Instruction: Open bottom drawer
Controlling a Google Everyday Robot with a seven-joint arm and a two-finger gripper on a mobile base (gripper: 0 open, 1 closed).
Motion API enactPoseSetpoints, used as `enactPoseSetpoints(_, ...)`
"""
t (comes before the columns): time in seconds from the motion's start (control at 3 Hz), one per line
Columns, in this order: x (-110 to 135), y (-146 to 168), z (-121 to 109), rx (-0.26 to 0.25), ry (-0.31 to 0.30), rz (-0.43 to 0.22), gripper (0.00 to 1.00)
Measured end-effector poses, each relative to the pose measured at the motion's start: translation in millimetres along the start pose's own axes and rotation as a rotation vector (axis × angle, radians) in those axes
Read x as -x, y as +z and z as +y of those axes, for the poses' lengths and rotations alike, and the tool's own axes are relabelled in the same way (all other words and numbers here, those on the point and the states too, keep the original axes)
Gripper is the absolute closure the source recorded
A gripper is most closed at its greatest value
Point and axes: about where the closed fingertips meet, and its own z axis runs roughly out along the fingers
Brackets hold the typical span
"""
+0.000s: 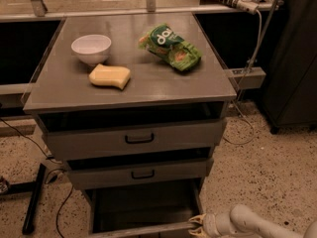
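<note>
Below the cabinet's mid-sized drawer front, the bottom drawer stands pulled out, its front edge at the frame's lower border and its cavity open above. The gripper sits at that edge's right end; whether it is open or closed I cannot tell. Right of the cabinet lies bare speckled floor.
</note>
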Motion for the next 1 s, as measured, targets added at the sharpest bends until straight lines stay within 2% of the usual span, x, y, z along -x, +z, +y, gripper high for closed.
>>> enactPoseSetpoints(0.33, -1.5, -4.7, 14.1, -0.009, 0.004, -0.008, 1.0)
enactPoseSetpoints(0.67, -1.5, -6.3, 13.7, -0.01, 0.005, -0.008, 0.82)
enactPoseSetpoints(1.0, -1.5, -6.2, 13.8, -0.01, 0.005, -0.008, 0.58)
